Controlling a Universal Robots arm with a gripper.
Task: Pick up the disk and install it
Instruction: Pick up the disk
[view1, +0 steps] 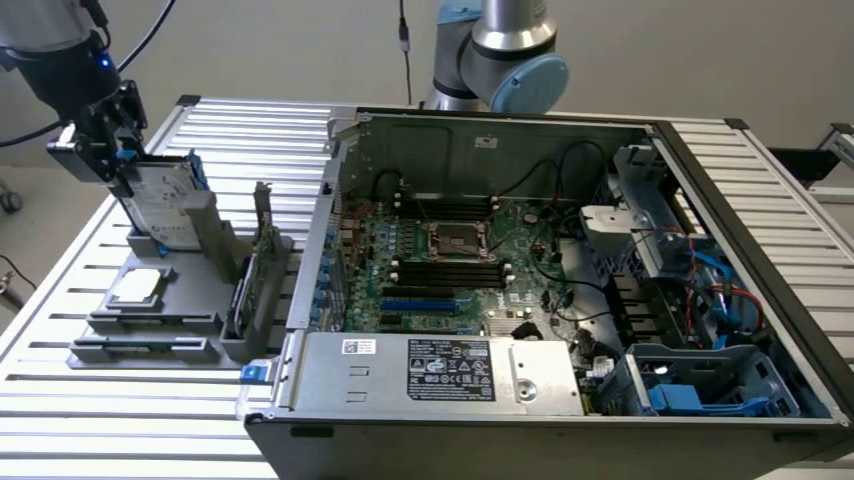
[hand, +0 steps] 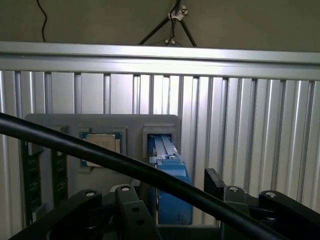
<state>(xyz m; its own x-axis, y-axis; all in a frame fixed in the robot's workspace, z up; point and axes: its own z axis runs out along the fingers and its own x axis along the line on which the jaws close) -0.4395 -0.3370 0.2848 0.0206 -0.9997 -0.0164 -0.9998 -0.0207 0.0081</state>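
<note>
The disk stands upright on edge in a slot of the grey holder at the exterior view's left, its silver face and blue rails showing. My gripper is down over the disk's upper end. In the wrist view the blue-railed edge of the disk runs between my black fingers. One finger lies close against the blue rail, the other stands a small gap off it. The gripper is open, straddling the disk, which still sits in its slot.
A square silver processor chip lies on the holder beside the disk, with upright cards next to it. The open computer case takes up the middle and right, with a grey power supply box and a blue drive bay. A black cable crosses the wrist view.
</note>
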